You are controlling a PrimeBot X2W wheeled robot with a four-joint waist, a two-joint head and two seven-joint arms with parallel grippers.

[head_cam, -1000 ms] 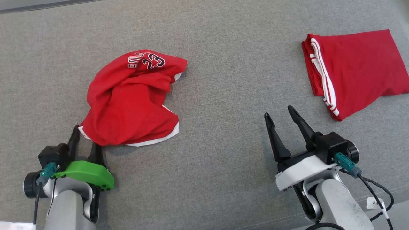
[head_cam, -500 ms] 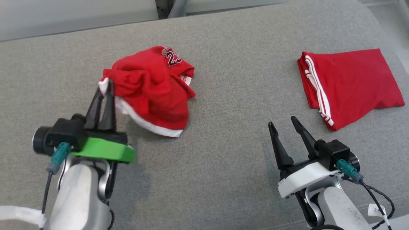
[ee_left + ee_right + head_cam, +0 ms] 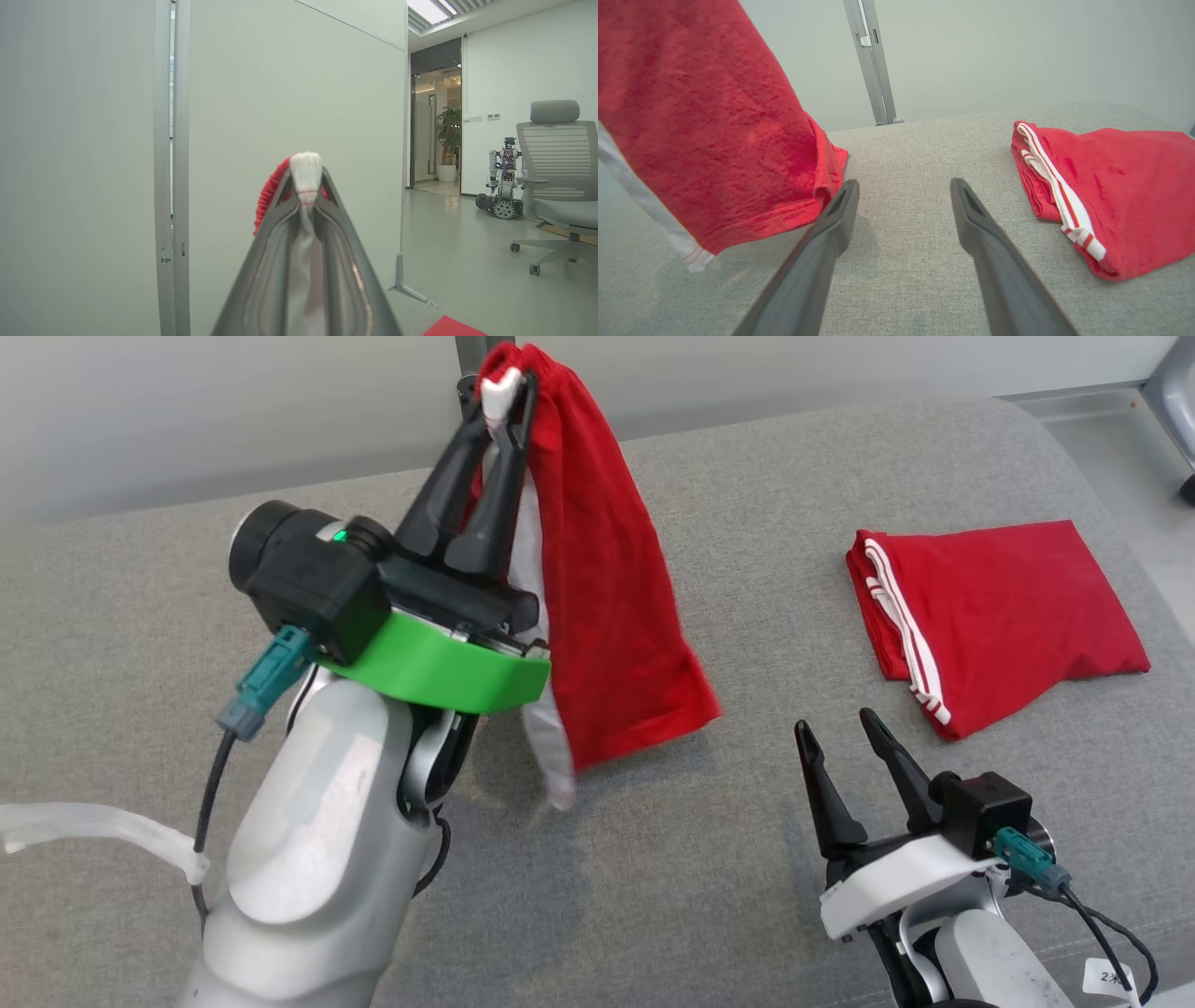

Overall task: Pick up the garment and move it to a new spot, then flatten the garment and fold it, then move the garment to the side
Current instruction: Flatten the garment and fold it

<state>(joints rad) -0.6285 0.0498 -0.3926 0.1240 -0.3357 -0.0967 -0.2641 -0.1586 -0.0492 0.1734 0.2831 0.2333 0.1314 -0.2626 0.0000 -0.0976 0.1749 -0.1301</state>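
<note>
The garment (image 3: 607,579) is a pair of red shorts with white trim. It hangs in a long drape from my left gripper (image 3: 509,387), which is raised high and shut on its white hem. In the left wrist view that white hem (image 3: 306,175) is pinched between the closed fingers of the left gripper (image 3: 306,172). The right wrist view shows the garment (image 3: 705,116) hanging at the left, its lower edge just above the grey surface. My right gripper (image 3: 838,723) stands open at the lower right, apart from the cloth; the right gripper (image 3: 903,184) holds nothing between its fingers.
A folded red garment with white stripes (image 3: 990,616) lies on the grey fabric surface (image 3: 747,859) at the right. A pale wall with a metal post (image 3: 871,60) stands behind. An office chair (image 3: 558,177) and a small robot (image 3: 502,177) stand on the floor beyond.
My left gripper closed on the garment's hem and lifted it high off the surface, so it now hangs unrolled. The head camera tilted up. My right gripper stayed open in place.
</note>
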